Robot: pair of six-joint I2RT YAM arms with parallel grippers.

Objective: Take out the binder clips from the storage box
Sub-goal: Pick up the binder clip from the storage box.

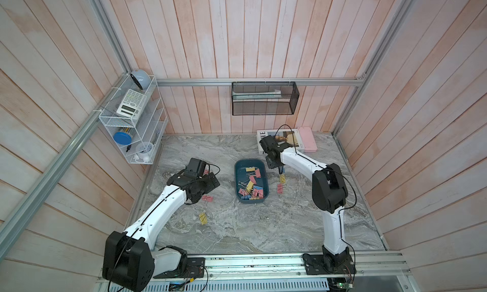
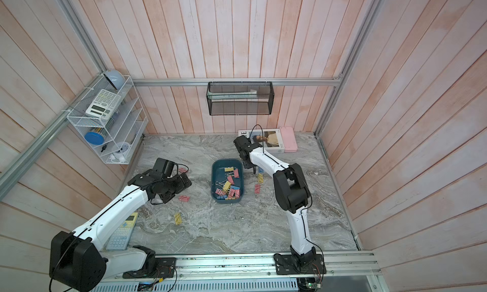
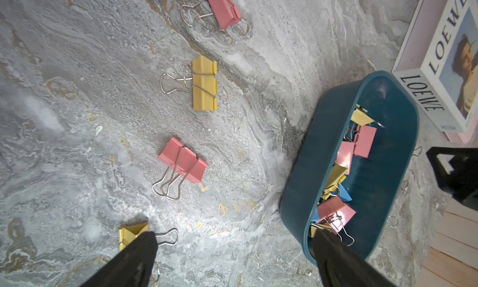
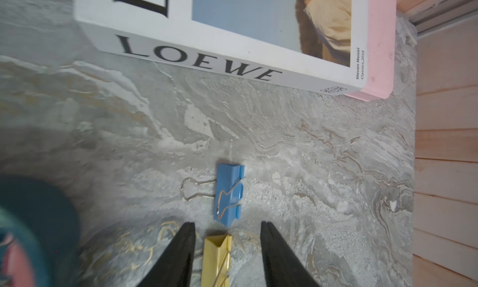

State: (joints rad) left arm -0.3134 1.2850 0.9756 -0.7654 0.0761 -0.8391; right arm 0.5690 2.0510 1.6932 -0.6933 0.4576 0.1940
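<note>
Mid-job at the table: the right pincer stands half-spread, low over a yellow clip that lies flat between its fingers and appears gripped by neither. A blue clip lies just beyond, and the box is just beside. The step in hand looks to be a pick-up of the yellow clip to go into the box. The left pincer, spread wide and empty, hovers over the table on the box's other side, where four loose clips lie. A heap of pink, yellow and blue clips lies in the box, most at its near end, but with clips still loose outside it the task is not done. The next move calls for a pinch on the yellow clip, a lift, and a swing over the box.
</note>
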